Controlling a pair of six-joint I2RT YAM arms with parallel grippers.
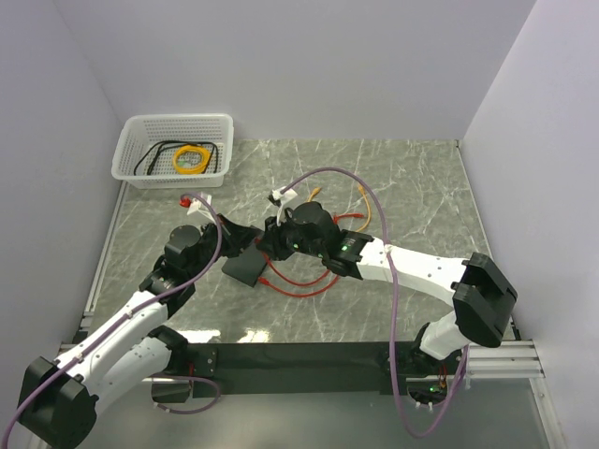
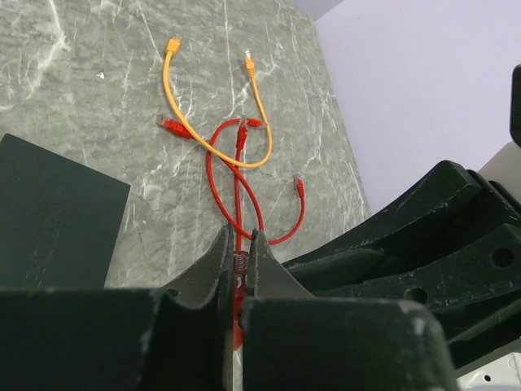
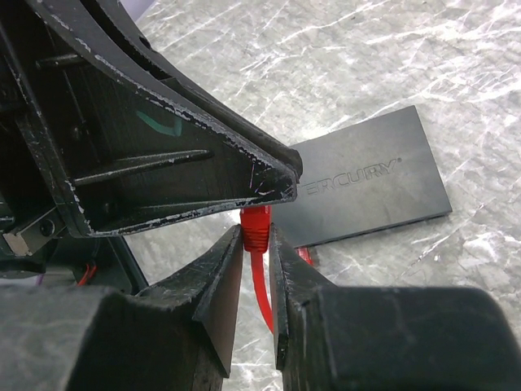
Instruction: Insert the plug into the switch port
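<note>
The plug (image 3: 256,221), red-booted on a thin red cord (image 2: 238,187), is held in the air between both grippers. My left gripper (image 2: 238,240) is shut on its tip (image 2: 239,265). My right gripper (image 3: 256,236) is shut on its red boot, just under the left gripper's fingers (image 3: 203,163). In the top view the two grippers (image 1: 258,239) (image 1: 273,245) meet nose to nose above the flat black box (image 1: 245,268). The box lies flat on the table (image 3: 366,183) (image 2: 49,220). Its ports do not show in any view.
Loose red cords (image 1: 309,279) and an orange-yellow cord (image 1: 360,210) (image 2: 175,98) lie right of the box. Another red connector (image 3: 303,255) lies by the box's edge. A white mesh basket (image 1: 173,150) with coiled cables stands at the back left. Walls close in on three sides.
</note>
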